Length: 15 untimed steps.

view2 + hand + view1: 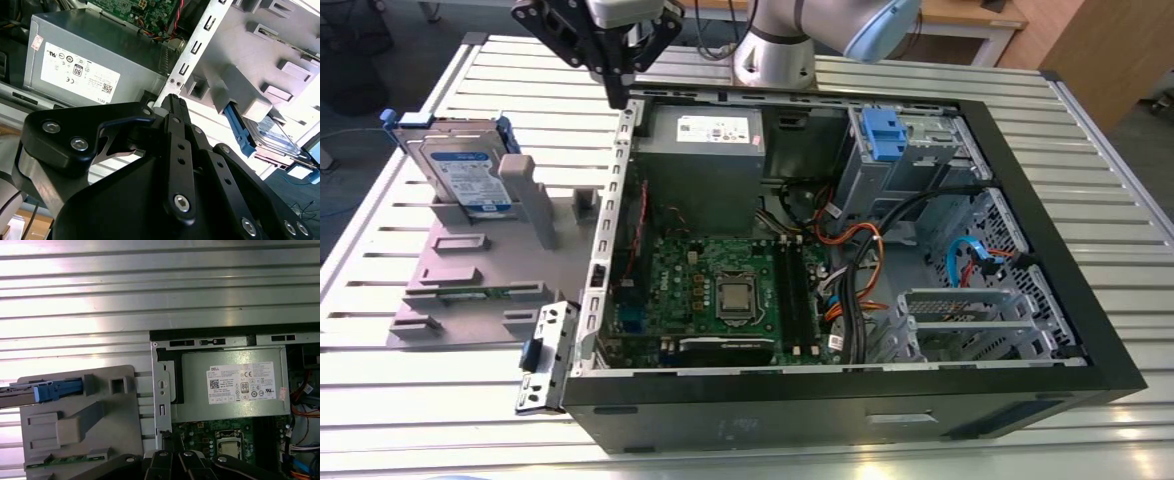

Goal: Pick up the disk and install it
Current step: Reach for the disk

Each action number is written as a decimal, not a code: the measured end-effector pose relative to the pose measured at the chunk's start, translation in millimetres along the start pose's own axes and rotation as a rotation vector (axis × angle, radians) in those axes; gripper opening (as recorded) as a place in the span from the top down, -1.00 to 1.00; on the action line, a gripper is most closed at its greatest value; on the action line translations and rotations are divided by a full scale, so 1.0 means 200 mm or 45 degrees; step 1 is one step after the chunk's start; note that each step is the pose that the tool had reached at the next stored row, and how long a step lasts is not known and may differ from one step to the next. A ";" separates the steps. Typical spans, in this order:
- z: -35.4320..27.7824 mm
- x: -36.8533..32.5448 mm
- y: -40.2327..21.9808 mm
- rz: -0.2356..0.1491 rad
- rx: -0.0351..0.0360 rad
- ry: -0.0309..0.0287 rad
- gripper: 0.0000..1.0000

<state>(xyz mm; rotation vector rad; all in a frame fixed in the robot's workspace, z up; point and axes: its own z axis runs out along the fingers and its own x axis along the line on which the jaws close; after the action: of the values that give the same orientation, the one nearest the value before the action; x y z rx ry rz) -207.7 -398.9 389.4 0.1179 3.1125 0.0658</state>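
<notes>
Status: pick-up not yet begun. The tool (616,92) hangs above a corner of the computer case (827,420), over the wall nearest the power supply (707,150). Its fingers are drawn narrow, tips together, with nothing between them.

The disk (454,160) is outside the case, on the exterior view's left of it. It stands on edge in a slot of a grey holder (467,275) that rests on the slatted desk (400,400). Tool and disk are apart.

Judgement: the upright stance leaves the disk's upper edge free for a grasp from above. The case lies on its side with the panel off, which I judge is meant to open the interior to reach from above.

Labels: the disk bears a blue-and-white label (470,185), its print too small to read. The power supply bears a white sticker (241,384) of approval marks, a code square and fine print.
</notes>
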 end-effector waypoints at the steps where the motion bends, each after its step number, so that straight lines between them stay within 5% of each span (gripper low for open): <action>1: 0.000 0.001 0.000 0.000 0.0000 0.0000 0.79; 15: 0.000 0.028 -0.002 0.000 0.0000 0.0000 0.79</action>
<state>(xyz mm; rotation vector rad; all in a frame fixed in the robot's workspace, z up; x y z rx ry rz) -213.3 -398.9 389.2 0.1179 3.1125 0.0657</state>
